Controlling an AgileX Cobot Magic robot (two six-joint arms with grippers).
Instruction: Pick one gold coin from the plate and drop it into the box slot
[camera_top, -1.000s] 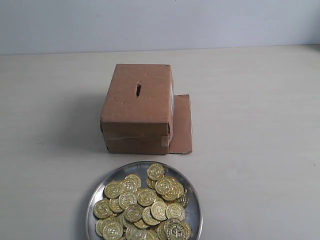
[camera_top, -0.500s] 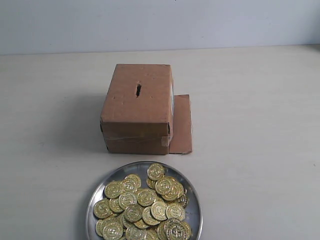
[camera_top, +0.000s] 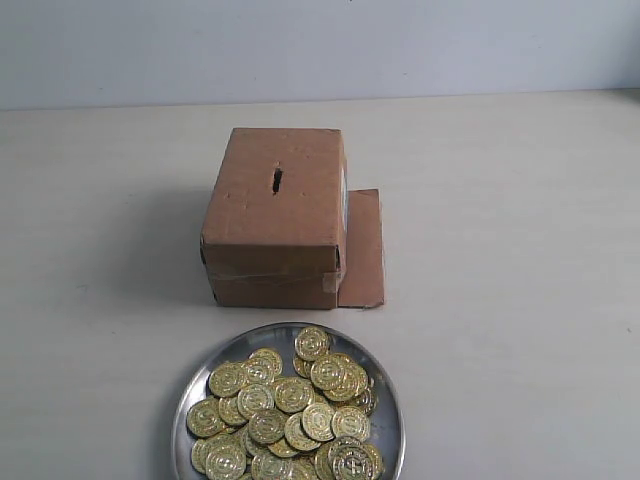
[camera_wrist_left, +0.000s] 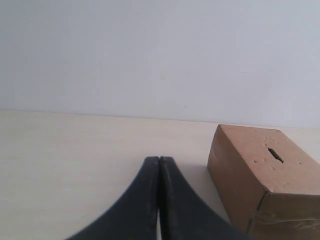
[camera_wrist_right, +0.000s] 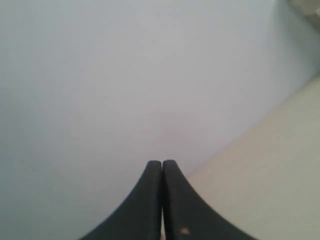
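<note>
The left gripper has its two black fingers pressed together on nothing, and the one cardboard box with its single slot stands beyond the tips, apart from them. The right gripper is likewise closed and empty. In the exterior view, where neither gripper shows, the box sits at centre and the one silver plate at bottom centre holds a heap of gold coins too overlapped to count; nothing there has shifted since a second ago.

Left pincer fingers pressed together, right pincer likewise closed, both empty
</note>
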